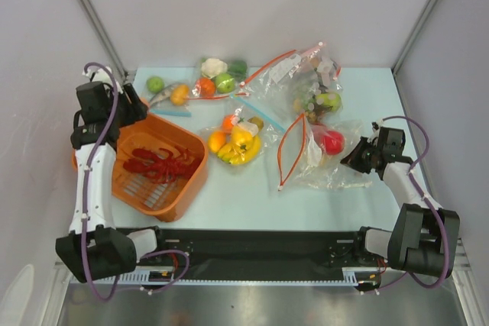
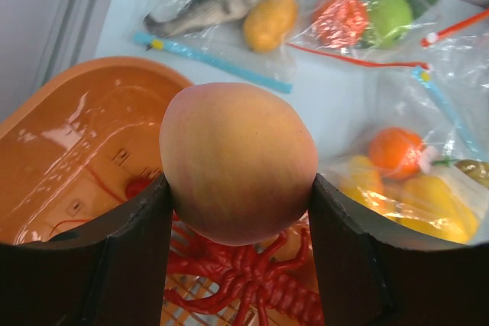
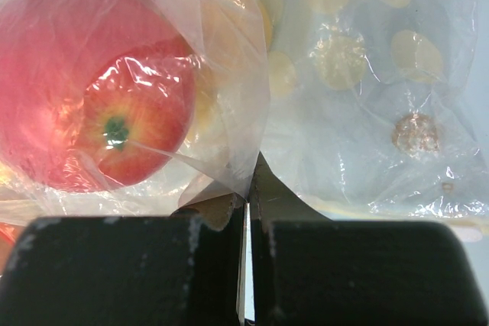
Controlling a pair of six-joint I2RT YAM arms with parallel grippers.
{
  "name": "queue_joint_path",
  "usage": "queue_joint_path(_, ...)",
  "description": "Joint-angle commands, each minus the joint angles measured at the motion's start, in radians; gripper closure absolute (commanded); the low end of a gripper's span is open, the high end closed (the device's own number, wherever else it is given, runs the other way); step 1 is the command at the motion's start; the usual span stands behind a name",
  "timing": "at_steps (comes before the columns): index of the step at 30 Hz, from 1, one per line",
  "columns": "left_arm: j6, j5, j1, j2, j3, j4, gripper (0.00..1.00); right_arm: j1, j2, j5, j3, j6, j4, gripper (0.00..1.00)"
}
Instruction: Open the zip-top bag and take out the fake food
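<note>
The left tool (image 2: 240, 188) is spread just as wide as the round, peach-orange plastic fruit (image 2: 237, 143) it clamps, and both dark fingers press against the fruit's sides. It hangs over the orange plastic basket (image 2: 61, 150) at the left of the pale blue worktop (image 1: 252, 196). Below it, a long, glossy dark-red toy lobster (image 2: 252, 284) lies on the basket's slatted floor.

The right tool (image 3: 247, 223) is closed. Its two black fingers (image 3: 137, 272) meet with only a hairline slit between them, and they pinch a fold of the large, crinkly clear zip-top bag (image 3: 367, 97) printed with pale dots. The bag lies on the right half of the worktop. The two halves of its orange-red zip strip (image 1: 293, 149) are bowed apart on the side toward the middle. Inside the bag, close to the pinched fold, sits a glossy red-yellow toy apple (image 3: 114, 124), its green stem pit facing the right wrist camera.
</note>
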Motion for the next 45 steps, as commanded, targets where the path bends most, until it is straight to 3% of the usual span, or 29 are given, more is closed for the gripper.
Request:
queue_joint_path(1,0.025,-0.07,0.036,0.036,-0.005,-0.032,0.98,-0.007,-0.001,0.007,0.03,-0.011,0.004,1.0)
queue_joint_path(5,0.029,-0.106,0.041,0.058,-0.021,-0.038,0.86,-0.007,-0.004,0.011,0.028,-0.013,0.004,1.0)
queue_joint_path(8,0.038,-0.146,0.041,0.058,-0.054,-0.03,0.55,-0.007,-0.004,0.013,0.03,-0.013,0.002,1.0)
queue_joint_path(11,0.043,-0.157,0.041,0.044,-0.093,-0.012,0.38,-0.01,-0.007,0.014,0.031,-0.014,0.002,1.0)
queue_joint_path(13,0.049,-0.157,0.041,0.044,-0.1,-0.012,0.34,-0.01,-0.004,0.014,0.033,-0.014,0.002,1.0)
queue_joint_path(14,0.054,-0.157,0.041,0.047,-0.099,-0.01,0.24,-0.01,-0.002,0.011,0.033,-0.014,0.002,1.0)
queue_joint_path(22,0.086,-0.152,0.041,0.063,-0.074,-0.012,0.18,-0.01,0.001,0.01,0.034,-0.011,0.002,1.0)
queue_joint_path(26,0.091,-0.149,0.041,0.072,-0.064,-0.02,0.08,-0.01,0.004,0.01,0.034,-0.013,0.005,1.0)
queue_joint_path(32,0.091,-0.129,0.026,0.044,-0.033,-0.015,0.13,-0.012,0.005,0.008,0.036,-0.013,0.004,1.0)
queue_joint_path(35,0.101,-0.157,-0.065,0.034,0.014,-0.015,0.13,-0.012,0.009,0.007,0.036,-0.013,0.005,1.0)
queue_joint_path(40,0.072,-0.213,-0.338,0.069,0.108,0.022,0.15,-0.012,0.007,0.001,0.039,-0.011,0.004,1.0)
queue_joint_path(45,0.042,-0.148,-0.574,0.145,0.196,0.086,0.19,-0.012,-0.002,0.005,0.039,-0.016,-0.005,1.0)
